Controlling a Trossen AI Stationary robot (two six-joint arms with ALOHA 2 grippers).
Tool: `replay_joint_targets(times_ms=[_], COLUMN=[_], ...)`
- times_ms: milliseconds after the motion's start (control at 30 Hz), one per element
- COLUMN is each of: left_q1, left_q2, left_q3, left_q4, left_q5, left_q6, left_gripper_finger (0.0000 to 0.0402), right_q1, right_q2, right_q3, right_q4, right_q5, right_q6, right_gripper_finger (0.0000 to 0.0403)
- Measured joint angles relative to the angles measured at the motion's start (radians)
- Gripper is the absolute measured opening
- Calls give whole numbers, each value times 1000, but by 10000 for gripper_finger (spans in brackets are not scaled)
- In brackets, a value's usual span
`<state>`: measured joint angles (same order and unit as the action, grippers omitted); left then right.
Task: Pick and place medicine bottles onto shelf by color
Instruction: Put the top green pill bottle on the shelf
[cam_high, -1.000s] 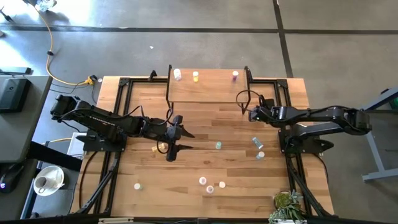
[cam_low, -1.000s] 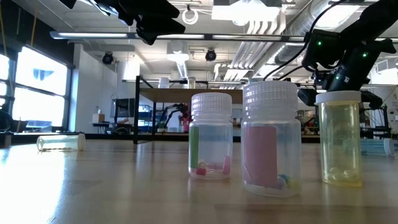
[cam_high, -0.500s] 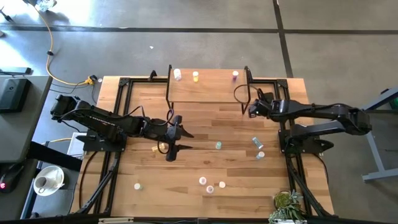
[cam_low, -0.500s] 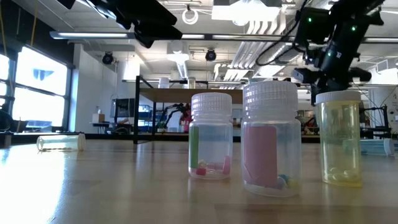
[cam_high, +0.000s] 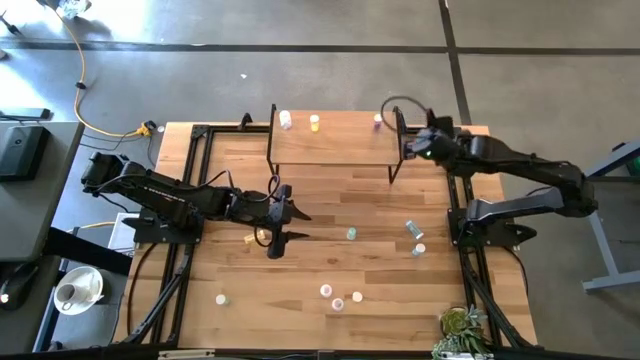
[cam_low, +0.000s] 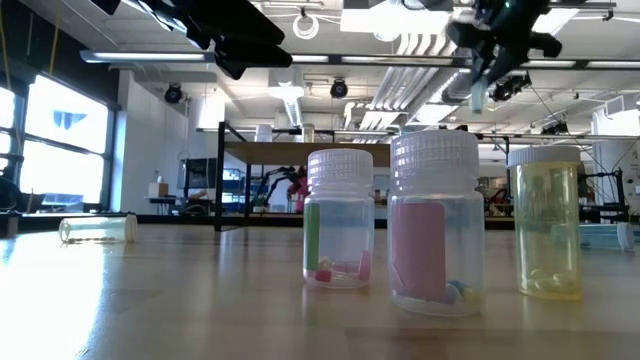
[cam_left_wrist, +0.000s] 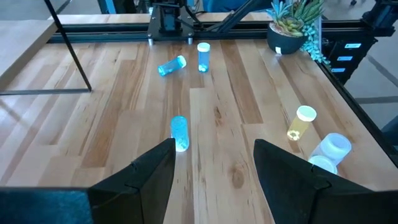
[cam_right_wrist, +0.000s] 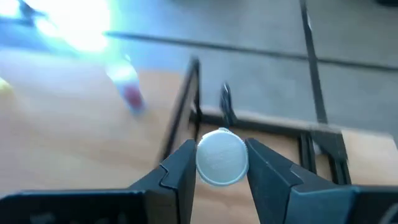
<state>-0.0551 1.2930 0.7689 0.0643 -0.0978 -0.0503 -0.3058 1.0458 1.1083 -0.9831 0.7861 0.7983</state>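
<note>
shelf (cam_high: 330, 140) middle bare, bottles along back

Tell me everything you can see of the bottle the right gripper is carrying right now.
The small bottle shows mainly its round pale cap, end-on between the right gripper's two dark fingers, which press it from both sides. In the low view it hangs high above the table as a slim, pale bluish cylinder. From above, the gripper is beside the right end of the raised light-wood shelf. Nothing else touches the bottle; its contents cannot be made out.
</note>
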Motion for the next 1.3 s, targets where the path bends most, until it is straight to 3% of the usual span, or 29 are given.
replay_joint_targets(times_ms=[333, 667, 1067, 1300], left_q1=[0, 0, 0, 0], left_q2=[0, 0, 0, 0], left_q3=[0, 0, 0, 0], left_q4=[0, -6, -46, -46], left_q5=[0, 0, 0, 0], left_q6=[-2, -2, -2, -2], left_gripper_finger=[207, 207, 207, 207], right_q1=[-11, -102, -211, -219], right_q2=[4, 114, 241, 348], right_q3=[64, 64, 65, 247], right_q4=[374, 693, 757, 639], right_q5=[-11, -192, -373, -413], right_q6=[-253, -410, -415, -450], right_gripper_finger=[112, 112, 112, 112])
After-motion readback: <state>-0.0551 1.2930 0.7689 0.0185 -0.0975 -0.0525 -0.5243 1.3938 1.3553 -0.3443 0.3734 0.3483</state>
